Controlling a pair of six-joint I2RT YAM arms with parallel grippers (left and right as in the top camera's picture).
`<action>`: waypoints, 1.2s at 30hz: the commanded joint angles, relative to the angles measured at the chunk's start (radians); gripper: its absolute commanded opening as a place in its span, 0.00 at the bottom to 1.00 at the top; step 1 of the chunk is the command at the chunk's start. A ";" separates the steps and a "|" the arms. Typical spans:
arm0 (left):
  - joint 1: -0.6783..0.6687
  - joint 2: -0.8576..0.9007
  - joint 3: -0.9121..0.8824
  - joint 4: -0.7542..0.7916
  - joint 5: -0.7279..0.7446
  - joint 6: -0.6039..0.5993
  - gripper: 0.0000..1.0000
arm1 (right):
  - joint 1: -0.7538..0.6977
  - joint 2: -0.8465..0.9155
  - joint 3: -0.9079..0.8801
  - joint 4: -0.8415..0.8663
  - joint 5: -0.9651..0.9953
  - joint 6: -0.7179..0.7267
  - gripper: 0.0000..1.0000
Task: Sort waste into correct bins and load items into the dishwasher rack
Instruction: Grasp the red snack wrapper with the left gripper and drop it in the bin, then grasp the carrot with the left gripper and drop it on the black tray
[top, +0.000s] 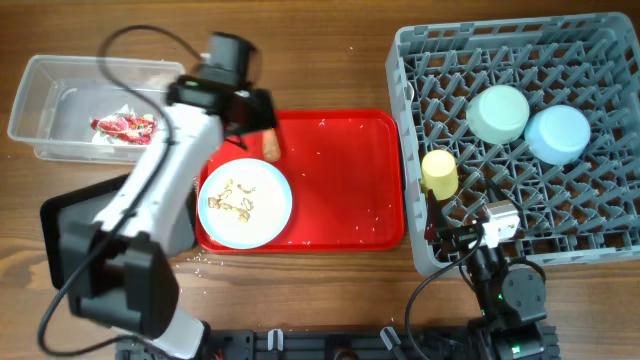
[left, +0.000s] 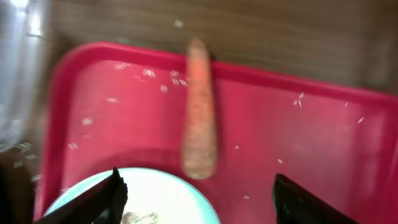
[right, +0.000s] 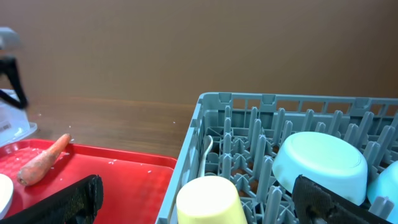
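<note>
The orange carrot piece (top: 270, 146) lies at the red serving tray's back left corner, also in the left wrist view (left: 199, 118). My left gripper (top: 254, 122) (left: 199, 202) is open and empty just above it. A pale round plate (top: 245, 204) (left: 149, 199) with beige food scraps (top: 233, 201) sits beside it. The clear tub (top: 40, 110) holds the red wrapper (top: 125, 126) and white tissue (top: 108, 138). The grey rack (top: 600, 230) holds the mint-green bowl (top: 498, 112) (right: 320, 165), pale-blue bowl (top: 557, 134), yellow cup (top: 439, 171) (right: 208, 199) and white spoon (right: 206, 155). My right gripper (top: 462, 236) (right: 199, 205) is open over the rack's front left corner.
The red serving tray (top: 345, 180) (left: 311, 143) (right: 118, 180) lies between the tub and the rack, with small crumbs on it. The black tray (top: 55, 215) sits at the left, mostly hidden under my left arm. Bare wooden table lies behind the red tray.
</note>
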 joint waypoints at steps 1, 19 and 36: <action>-0.052 0.124 -0.030 0.043 -0.059 0.023 0.72 | -0.003 -0.011 -0.001 0.003 -0.016 -0.010 1.00; 0.034 0.056 0.174 -0.136 0.006 -0.045 0.15 | -0.003 -0.011 -0.001 0.003 -0.016 -0.010 1.00; 0.706 -0.323 -0.482 -0.176 0.076 -0.318 0.06 | -0.003 -0.011 -0.001 0.003 -0.016 -0.010 1.00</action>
